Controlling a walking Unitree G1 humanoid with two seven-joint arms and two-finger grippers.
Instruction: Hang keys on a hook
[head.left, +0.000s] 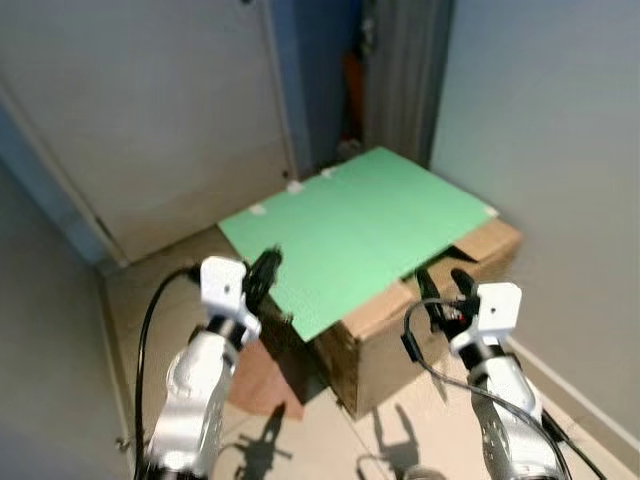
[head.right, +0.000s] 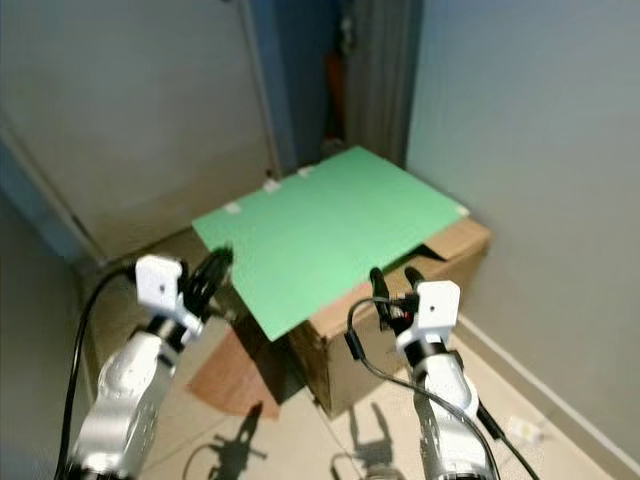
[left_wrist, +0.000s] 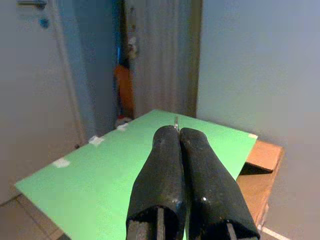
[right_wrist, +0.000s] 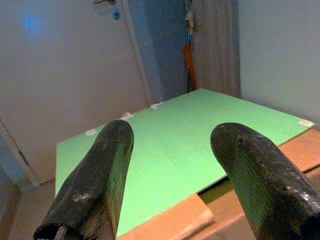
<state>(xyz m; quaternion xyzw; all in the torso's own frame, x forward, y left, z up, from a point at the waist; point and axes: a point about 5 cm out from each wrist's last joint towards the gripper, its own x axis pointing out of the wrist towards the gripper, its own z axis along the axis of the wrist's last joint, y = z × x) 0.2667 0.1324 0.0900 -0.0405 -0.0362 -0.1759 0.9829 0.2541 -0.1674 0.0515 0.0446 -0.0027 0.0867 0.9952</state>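
a: where's everything? quick.

b: both arms are raised in front of a cardboard box (head.left: 430, 320) on the floor, with a green board (head.left: 355, 230) lying across its top. left claw (head.left: 262, 275) sits at the board's near left edge, right claw (head.left: 445, 288) at the box's near right corner.

a: claw states?

b: left claw is clenched — in the left wrist view its fingers (left_wrist: 170, 180) press together with a thin bit of metal (left_wrist: 176, 122) sticking out past the tips. could be a key ring, too small to say for sure. right claw is released, fingers (right_wrist: 100, 175) well apart, nothing between them.

a: so the keys?

b: if that sliver is them, they're pinched in the left claw. i can't make out keys anywhere on the board, the box or the floor.

a: hook?

b: can't spot one. there's a door (head.left: 150, 110) at the back left and a narrow gap (head.left: 350, 90) beside it with something orange hanging or leaning there — too blurry to name.

a: step?

b: my read — carrying stage, keys in hand, hanging not yet done. next move calls for finding the hook, likely turning or walking toward a wall, then lifting the left claw so the ring goes over it before letting go.
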